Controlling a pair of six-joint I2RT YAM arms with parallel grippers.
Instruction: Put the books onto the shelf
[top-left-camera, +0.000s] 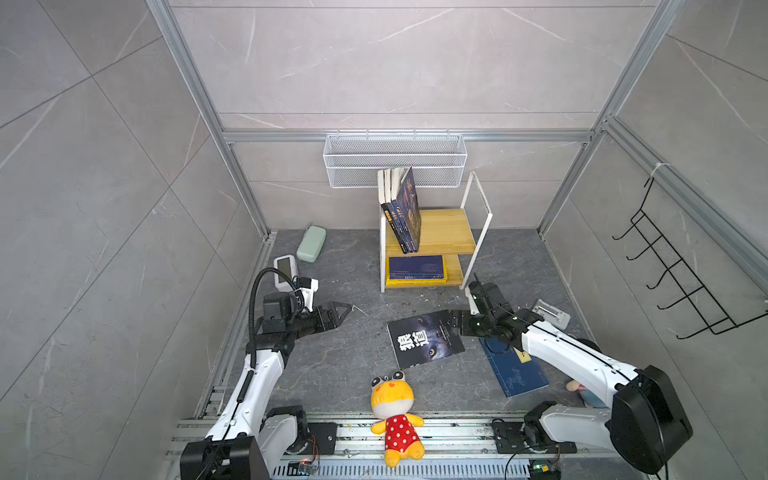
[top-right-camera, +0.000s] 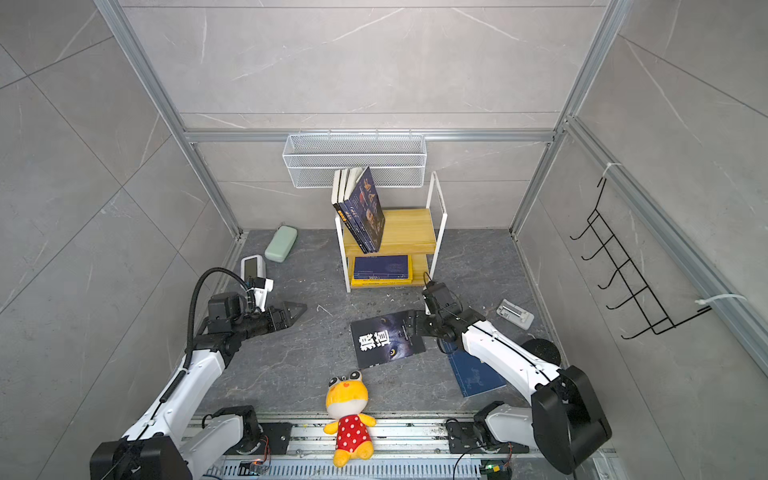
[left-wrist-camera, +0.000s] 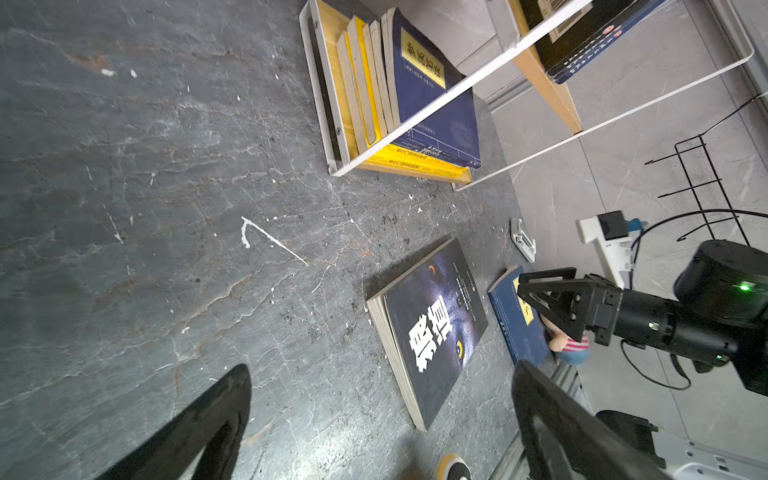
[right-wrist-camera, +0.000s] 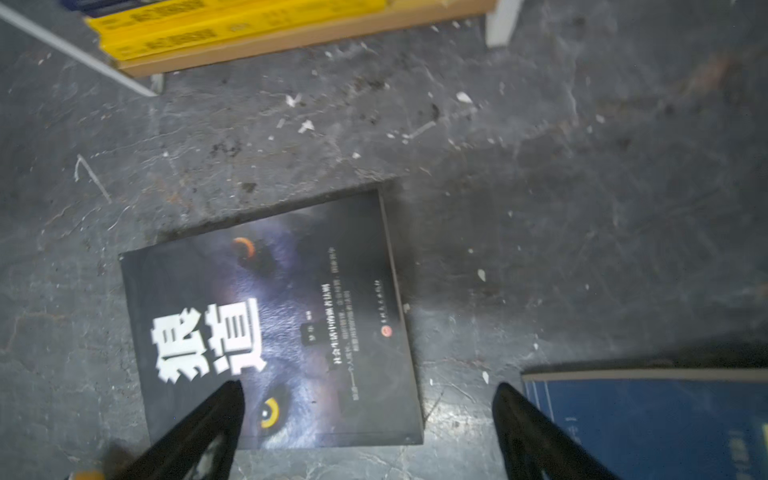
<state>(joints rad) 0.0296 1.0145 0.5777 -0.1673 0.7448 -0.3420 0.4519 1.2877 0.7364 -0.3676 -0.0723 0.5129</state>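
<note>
One soft toy (top-left-camera: 395, 415), yellow with a red spotted dress, sits at the bottom centre of both top views. It rests on the metal rail between the bases of two robot arms.

Above it, two books lie flat on the dark stone-patterned tabletop (top-left-camera: 332, 365). The wolf book (top-left-camera: 424, 337), dark with yellow eyes and large white characters, lies face up just right of centre. The blue book (top-left-camera: 515, 370) lies to its lower right, apart from it and partly under the right arm.

The right gripper (right-wrist-camera: 368, 395) has its fingers spread wide and grasps nothing. In the right wrist view one finger (right-wrist-camera: 224, 407) is over the wolf book's cover, the other near the blue book's edge. The left gripper (top-left-camera: 343, 313), at middle left, is also spread wide and empty, over bare tabletop.

Farther back, at centre, stands the shelf (top-left-camera: 478, 216), two wooden boards in a white frame. On the upper board about four standing books (top-left-camera: 405, 216) tilt at the left end. On the lower board a flat stack (top-left-camera: 415, 272) shows one navy book on top of yellow ones; I cannot count them.

Left of the shelf lie one pale green case (top-left-camera: 311, 243) and one small white screen device (top-left-camera: 286, 270). At right lies one small grey gadget (top-left-camera: 550, 313). One white wire basket (top-left-camera: 395, 160) hangs on the back wall, and one black hook rack (top-left-camera: 685, 270) on the right wall.
</note>
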